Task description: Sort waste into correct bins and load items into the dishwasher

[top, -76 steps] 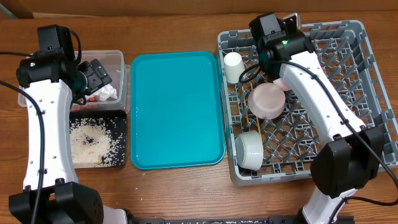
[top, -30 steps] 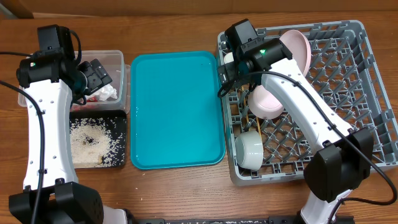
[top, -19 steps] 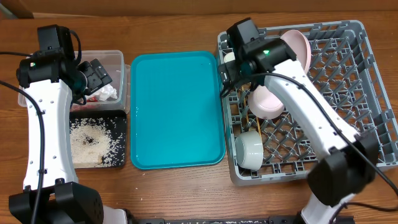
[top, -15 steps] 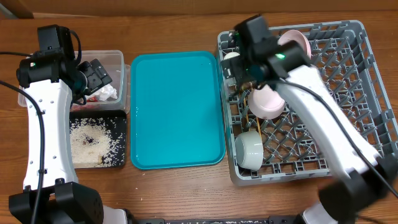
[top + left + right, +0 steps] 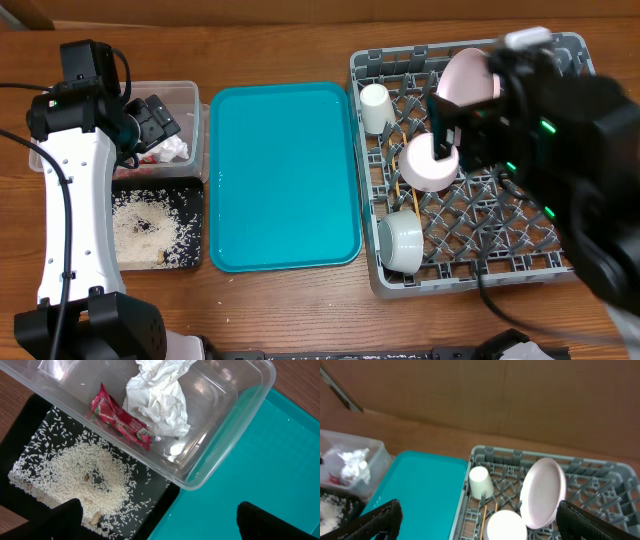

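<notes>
Overhead view of a wooden counter (image 5: 300,40) with a robot arm at each side. At the far left of the frame a clear plastic tub (image 5: 190,95) sits directly above a black tray (image 5: 192,198), the two bins edge to edge. The tub holds a crumpled white napkin (image 5: 176,150) and, just beside it, a small red sauce packet (image 5: 120,419). Loose white rice scraps (image 5: 150,225) are spread over the floor of the black tray. The left end effector (image 5: 150,120) hangs over the tub, released, its fingers wide apart with nothing between them.

A teal serving tray (image 5: 283,175) lies in the centre, between the bins and a large grey dish rack (image 5: 440,282) that fills the right of the frame. In the rack's upper left corner is a small white cup (image 5: 375,108). To its right a pale pink plate (image 5: 462,75) stands on edge among the pegs. Below the plate a whitish bowl (image 5: 430,165) sits upside down, and a second bowl (image 5: 402,240) rests tilted near the lower left corner of the rack. Two thin wooden chopsticks (image 5: 484,516) lie on the grid between the cup and the bowls.

The right arm (image 5: 570,150) appears large and blurred over the right part of the rack. In the right wrist view, the right end effector (image 5: 487,522) is released, its fingers at the bottom corners of the frame, well above the rack and gripping nothing.
</notes>
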`<state>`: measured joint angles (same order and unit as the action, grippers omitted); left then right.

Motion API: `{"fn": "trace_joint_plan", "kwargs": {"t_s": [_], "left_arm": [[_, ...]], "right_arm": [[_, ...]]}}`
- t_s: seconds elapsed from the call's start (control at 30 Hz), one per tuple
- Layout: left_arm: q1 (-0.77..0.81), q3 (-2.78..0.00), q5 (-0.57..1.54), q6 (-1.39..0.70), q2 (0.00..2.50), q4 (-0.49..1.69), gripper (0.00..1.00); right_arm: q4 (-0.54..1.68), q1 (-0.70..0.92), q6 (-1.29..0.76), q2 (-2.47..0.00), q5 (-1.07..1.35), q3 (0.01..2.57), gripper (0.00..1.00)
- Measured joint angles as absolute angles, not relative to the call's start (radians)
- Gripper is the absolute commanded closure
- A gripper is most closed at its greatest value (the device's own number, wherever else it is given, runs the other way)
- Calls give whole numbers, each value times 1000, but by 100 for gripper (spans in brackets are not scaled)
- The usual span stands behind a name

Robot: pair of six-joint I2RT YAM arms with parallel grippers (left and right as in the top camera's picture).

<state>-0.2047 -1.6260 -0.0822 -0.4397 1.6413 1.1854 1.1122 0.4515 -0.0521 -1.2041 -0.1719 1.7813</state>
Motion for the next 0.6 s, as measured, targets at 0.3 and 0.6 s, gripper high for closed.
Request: {"fn": "trace_joint_plan", "kwargs": {"t_s": [0.3, 0.6], "left_arm": [[-205, -1626, -82, -440, 1641, 1185, 0], [-205, -1626, -82, -440, 1641, 1185, 0]], "right_arm": [[1103, 386, -52, -930, -172, 1673, 0], [977, 231, -52, -624, -130, 1323, 0]]}}
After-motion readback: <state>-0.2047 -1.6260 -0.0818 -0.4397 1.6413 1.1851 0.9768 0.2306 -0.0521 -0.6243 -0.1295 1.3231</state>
